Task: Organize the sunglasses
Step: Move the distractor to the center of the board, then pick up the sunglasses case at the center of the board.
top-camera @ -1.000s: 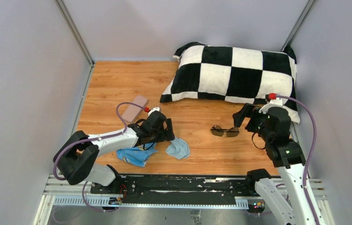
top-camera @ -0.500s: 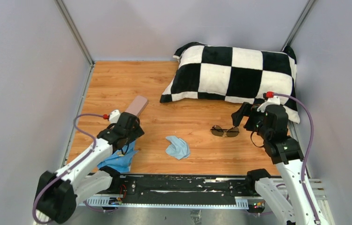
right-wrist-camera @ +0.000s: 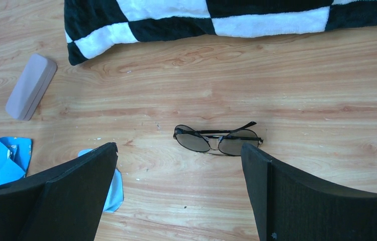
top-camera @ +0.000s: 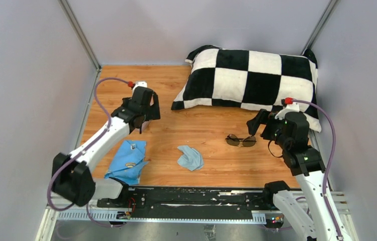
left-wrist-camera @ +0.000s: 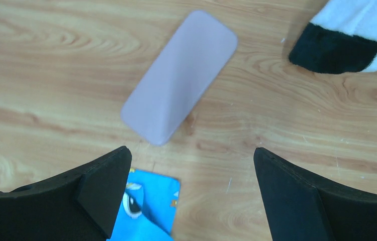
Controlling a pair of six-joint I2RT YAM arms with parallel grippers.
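The sunglasses (top-camera: 242, 141) lie folded on the wooden table, lenses down; they also show in the right wrist view (right-wrist-camera: 218, 139). My right gripper (top-camera: 261, 126) is open and empty, hovering just right of them, and they lie ahead of its fingertips (right-wrist-camera: 177, 146). My left gripper (top-camera: 144, 116) is open and empty, held above the pink case (left-wrist-camera: 181, 75), which lies flat just ahead of its jaws (left-wrist-camera: 189, 153). The case also shows in the right wrist view (right-wrist-camera: 29, 86).
A light-blue cloth (top-camera: 190, 157) lies crumpled at front centre. A bright blue printed pouch (top-camera: 127, 161) lies at the front left, below the left gripper. A black-and-white checked pillow (top-camera: 249, 80) fills the back right. Grey walls enclose the table.
My left arm has swung left from beside the light-blue cloth, then away from me to above the pink case. The bright blue pouch now lies flat and uncovered. The right arm has barely moved.
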